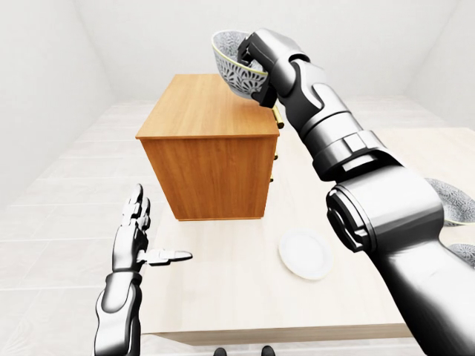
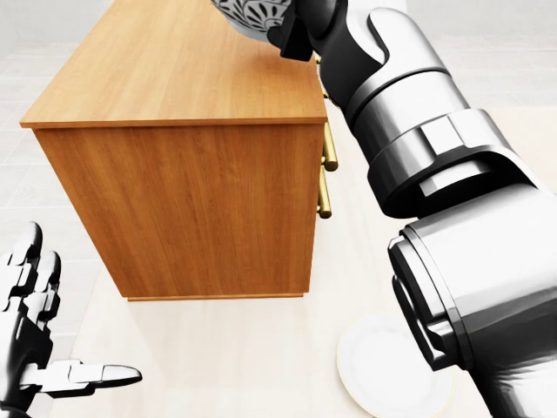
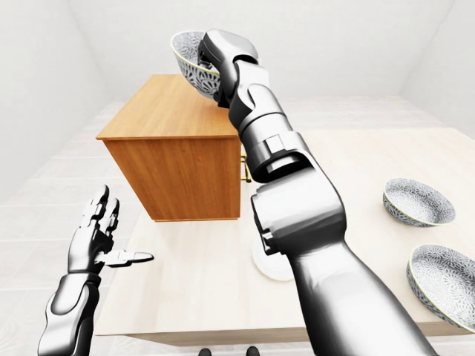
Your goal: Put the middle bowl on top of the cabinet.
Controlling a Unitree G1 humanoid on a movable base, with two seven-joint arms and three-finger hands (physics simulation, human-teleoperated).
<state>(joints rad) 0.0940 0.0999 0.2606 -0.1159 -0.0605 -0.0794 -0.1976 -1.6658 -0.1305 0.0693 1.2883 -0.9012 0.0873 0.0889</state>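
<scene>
Right hand: [image 1: 256,55] raised high on an extended arm, fingers clenched over the rim of the middle bowl [image 1: 231,70]; the grip is on the bowl's right edge as the left-eye view shows it.

Bowl position: held in the air, above the cabinet [image 1: 204,141], over the top panel's upper right part in the left-eye view. Not resting on the wood; a gap shows under it.

Bowl attitude: tilted, mouth turned up and to the right in the left-eye view, patterned underside facing the cabinet and the camera.

Key relation: the bare cabinet top lies straight below the bowl and spreads to its left. Judgement: the move left is mostly downward, with the bowl rolled level so that its base meets the wood first.

Left hand: [image 1: 137,233] low at the left of the left-eye view, fingers spread and thumb out, grasping nothing; it is well apart from the bowl, so the right hand is the only one placed for the job.

Other items: white plate [image 1: 304,254] on the table [image 3: 356,159] below the cabinet in view; two more patterned bowls [image 3: 418,201] at the right of the right-eye view.

Risk: if released while tilted, the bowl may rock or slide toward the cabinet's right edge, where the brass handles [image 2: 327,157] show.
</scene>
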